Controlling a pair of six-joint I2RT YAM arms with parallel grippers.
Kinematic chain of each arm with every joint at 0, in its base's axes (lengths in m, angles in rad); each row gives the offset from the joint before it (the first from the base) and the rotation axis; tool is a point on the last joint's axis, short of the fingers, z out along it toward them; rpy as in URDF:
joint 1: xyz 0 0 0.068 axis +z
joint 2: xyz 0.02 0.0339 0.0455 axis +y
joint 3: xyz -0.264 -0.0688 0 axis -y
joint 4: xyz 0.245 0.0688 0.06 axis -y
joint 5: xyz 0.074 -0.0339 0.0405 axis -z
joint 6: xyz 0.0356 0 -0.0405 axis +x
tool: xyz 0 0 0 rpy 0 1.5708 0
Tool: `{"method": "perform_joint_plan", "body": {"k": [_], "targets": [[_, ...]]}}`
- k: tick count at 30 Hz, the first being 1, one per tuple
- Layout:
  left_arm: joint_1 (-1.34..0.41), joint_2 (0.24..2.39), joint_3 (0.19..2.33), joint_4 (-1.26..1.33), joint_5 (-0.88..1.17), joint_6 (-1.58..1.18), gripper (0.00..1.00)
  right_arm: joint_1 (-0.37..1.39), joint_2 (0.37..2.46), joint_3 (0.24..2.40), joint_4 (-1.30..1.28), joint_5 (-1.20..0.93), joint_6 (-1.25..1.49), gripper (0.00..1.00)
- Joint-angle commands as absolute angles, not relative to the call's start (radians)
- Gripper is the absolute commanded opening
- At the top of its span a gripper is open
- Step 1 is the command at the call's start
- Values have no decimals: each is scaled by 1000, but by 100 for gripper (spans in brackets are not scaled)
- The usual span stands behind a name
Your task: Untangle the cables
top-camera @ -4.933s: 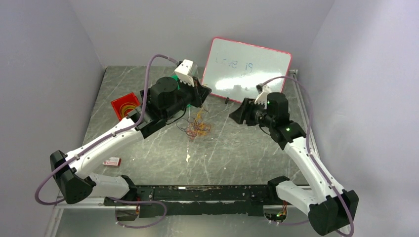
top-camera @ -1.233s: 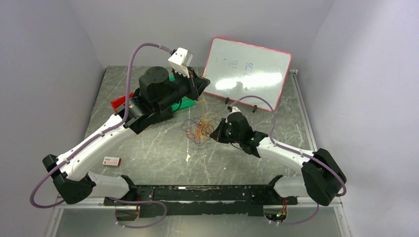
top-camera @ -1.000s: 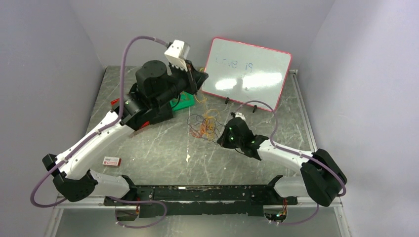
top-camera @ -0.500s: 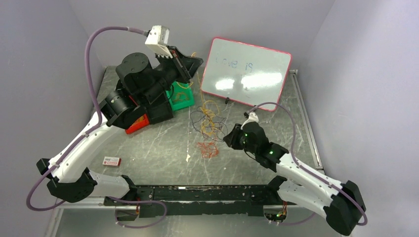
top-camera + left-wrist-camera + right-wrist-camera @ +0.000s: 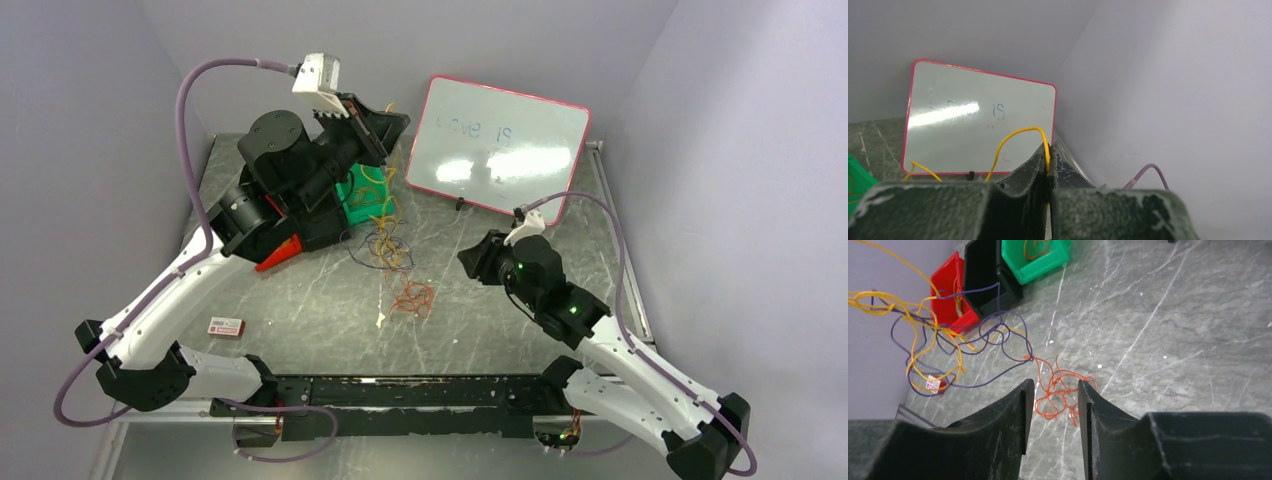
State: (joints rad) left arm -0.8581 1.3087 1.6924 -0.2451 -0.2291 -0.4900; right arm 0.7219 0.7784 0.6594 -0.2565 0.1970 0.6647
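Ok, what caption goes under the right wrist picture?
Open right gripper above the orange cable, beside the yellow and purple tangle.

The left arm (image 5: pixel 170 290) rises steeply from its base, elbow bent and wrist lifted high toward the back. The left gripper (image 5: pixel 392 122) points up and to the right, its jaws pressed together on a yellow cable (image 5: pixel 1023 129). The right arm (image 5: pixel 620 350) stretches forward and inward from its base, its forearm sloping upward. The right gripper (image 5: pixel 1054 385) tilts down over the table, its jaws standing apart.
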Motion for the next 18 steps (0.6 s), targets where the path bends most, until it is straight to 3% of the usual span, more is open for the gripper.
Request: {"method": "perform_joint_plan", "body": {"k": [1, 13, 18], "targets": [[-852, 1293, 1681, -177, -259, -495, 7, 726, 768, 717, -247, 231, 628, 42], [-852, 1235, 1572, -48, -269, -491, 7, 725, 839, 706, -7, 87, 474, 47], [-851, 1270, 1621, -80, -270, -488, 7, 725, 878, 698, 170, 8, 334, 56]]}}
